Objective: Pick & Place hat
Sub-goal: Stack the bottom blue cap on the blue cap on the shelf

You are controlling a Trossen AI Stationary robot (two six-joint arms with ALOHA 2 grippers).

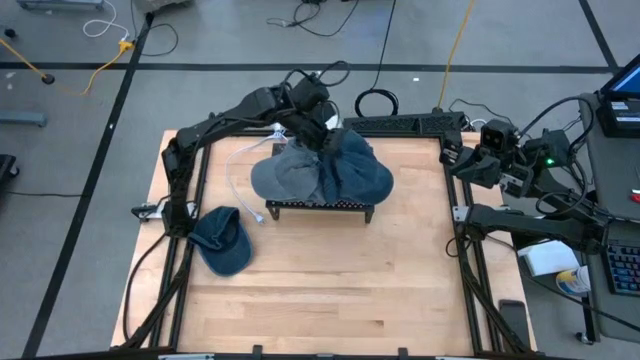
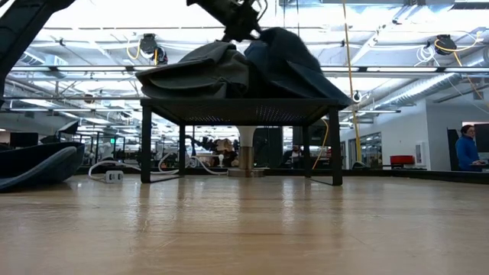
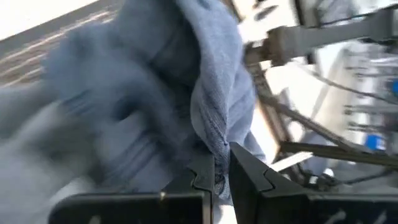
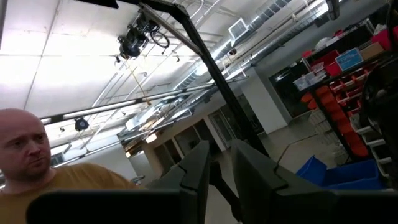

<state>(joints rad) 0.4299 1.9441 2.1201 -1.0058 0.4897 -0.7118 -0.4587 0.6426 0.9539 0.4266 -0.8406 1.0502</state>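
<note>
A small black mesh stand (image 1: 320,207) sits mid-table with two hats piled on it: a grey-blue one (image 1: 283,172) and a darker blue one (image 1: 358,170), also seen in the low view as the grey-blue hat (image 2: 200,72) and the dark blue hat (image 2: 294,65). A third blue cap (image 1: 222,240) lies flat on the table near the left edge. My left gripper (image 1: 322,135) reaches over the stand's far side and is shut on the dark blue hat. My right gripper (image 1: 470,165) waits at the table's right edge, part open, pointing up into the room. My left gripper (image 3: 221,169) pinches a raised fold of the dark blue hat's cloth (image 3: 219,140) between its two fingers; how many layers, I cannot tell. It comes from above and the far side, slanting down. The hat's lower part still rests on the stand beside the grey-blue hat.
A white cable (image 1: 238,170) runs across the table left of the stand. Black frame rails (image 1: 460,215) border the table's left and right sides. Bare wood (image 1: 340,290) stretches in front of the stand. A person shows in the right wrist view.
</note>
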